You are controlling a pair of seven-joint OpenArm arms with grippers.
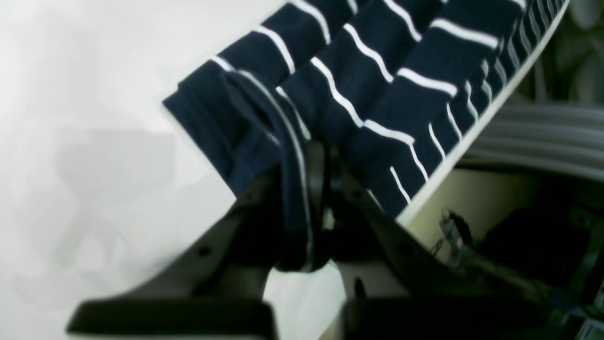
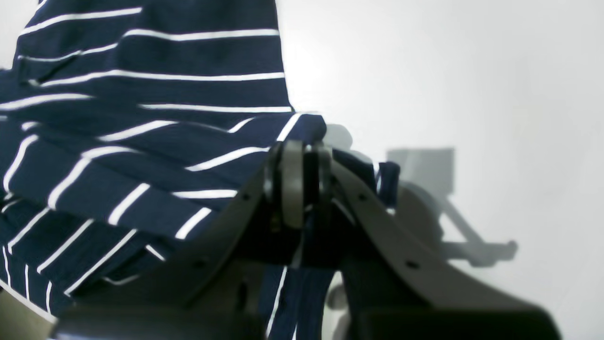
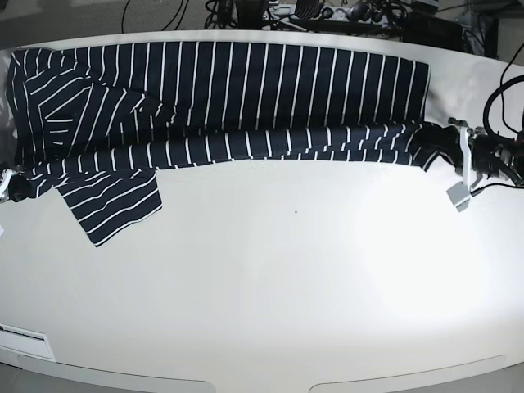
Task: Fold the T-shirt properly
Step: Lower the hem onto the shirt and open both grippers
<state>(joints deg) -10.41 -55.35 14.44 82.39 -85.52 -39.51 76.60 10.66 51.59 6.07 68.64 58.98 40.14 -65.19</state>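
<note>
White table (image 3: pixel 270 278) — striped T-shirt (image 3: pixel 246 90) along far edge; cables (image 3: pixel 270 12) behind

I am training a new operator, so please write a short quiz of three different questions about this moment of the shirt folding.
1. True or false: the left tool and the right tool both pinch cloth of the T-shirt.
2. Multiple choice: where does the loose sleeve lie in the base view? A) lower left of the shirt B) lower right C) off the table
3. Fill in: the shirt is dark with thin ____ stripes.

Key: 1 true; 2 A; 3 white.
</note>
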